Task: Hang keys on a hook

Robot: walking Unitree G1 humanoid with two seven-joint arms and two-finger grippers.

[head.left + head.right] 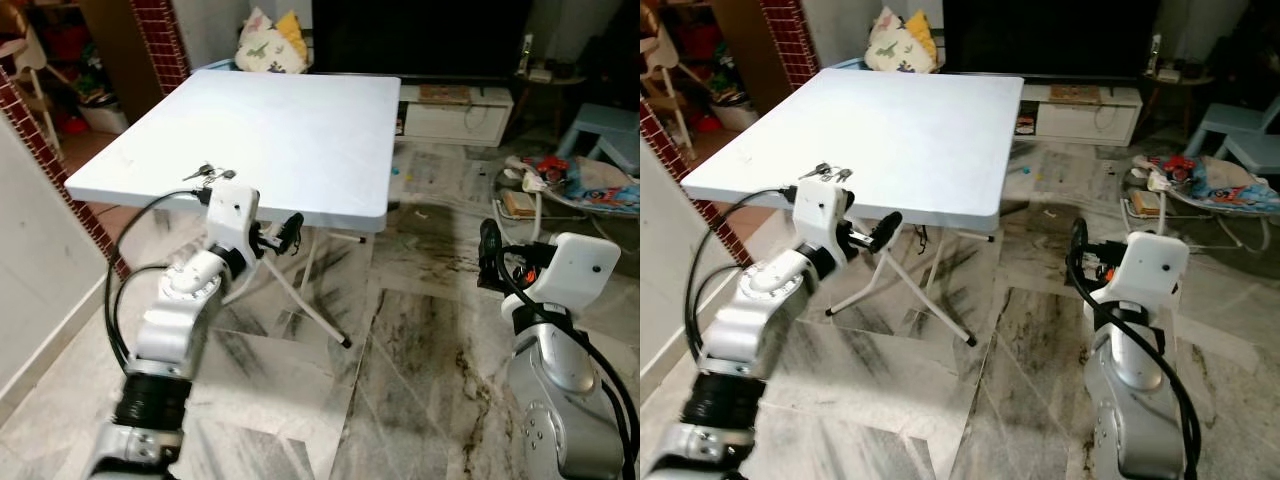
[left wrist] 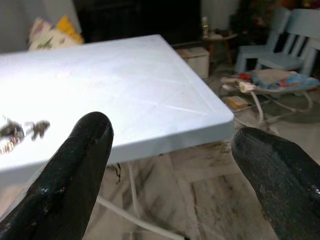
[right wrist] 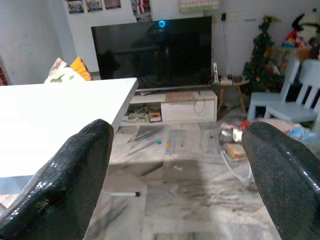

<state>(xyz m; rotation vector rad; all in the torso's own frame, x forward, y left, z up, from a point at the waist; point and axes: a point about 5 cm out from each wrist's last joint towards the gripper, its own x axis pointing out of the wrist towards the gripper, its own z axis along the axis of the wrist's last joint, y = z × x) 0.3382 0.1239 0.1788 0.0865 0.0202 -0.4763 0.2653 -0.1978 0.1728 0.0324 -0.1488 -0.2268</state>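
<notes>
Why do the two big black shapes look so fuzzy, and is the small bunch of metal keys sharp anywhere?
Left wrist view: the black fingers sit too close to the lens, so they blur; the small bunch of metal keys is smeared too. Left eye view: the keys on the white folding table are crisper, though tiny.

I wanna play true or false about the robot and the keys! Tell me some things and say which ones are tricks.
1. The keys lie on the white table, near its front edge. True.
2. The left gripper is holding the keys. False: its fingers are open and empty, in front of the table edge.
3. The right gripper is open, over the floor beside the table. True.
4. The keys sit in the middle of the table. False: they lie near the front edge.
5. A dark TV stands behind the table. True.
</notes>
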